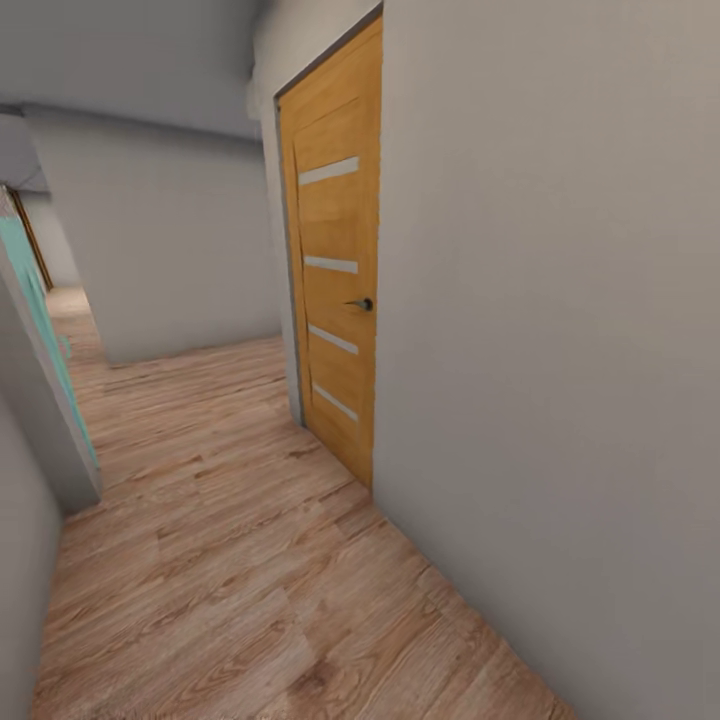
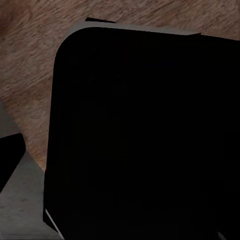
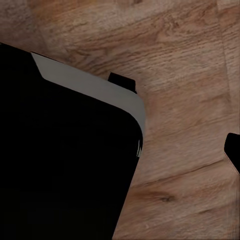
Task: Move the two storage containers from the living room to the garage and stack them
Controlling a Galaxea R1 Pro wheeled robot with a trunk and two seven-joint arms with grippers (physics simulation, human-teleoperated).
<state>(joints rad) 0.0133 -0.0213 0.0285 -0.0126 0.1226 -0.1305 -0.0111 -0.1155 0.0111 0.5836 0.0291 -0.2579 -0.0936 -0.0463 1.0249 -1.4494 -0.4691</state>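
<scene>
Hallway floor [image 1: 230,560] of light wood planks runs ahead of me in the head view, its grain in long brown streaks, the boards laid slanting across the passage. A plain pale grey wall [image 1: 560,350] stands close on my right, flat and matte. Set into it is a closed door [image 1: 335,290] of warm orange-toned wood, tall and rectangular, with four narrow pale horizontal strips across its face and a small dark lever handle [image 1: 362,303] near its right edge. Further on, another grey wall [image 1: 170,250] crosses the passage, and the floor bends away to the left past it. On my left is a grey wall edge with a teal panel [image 1: 45,330] leaning along it.

The storage containers are nowhere in what I see here, so I cannot place them against either claw.

In my left wrist view a large black body with rounded corners [image 2: 145,135], edged by a thin grey rim, covers most of the wood grain beneath. In my right wrist view a similar black rounded slab [image 3: 65,160] with a grey rim sits over the planks, and a small dark tip [image 3: 233,150] shows at the edge. Whether my left claw or my right claw is open or closed, I cannot tell from these pictures.
</scene>
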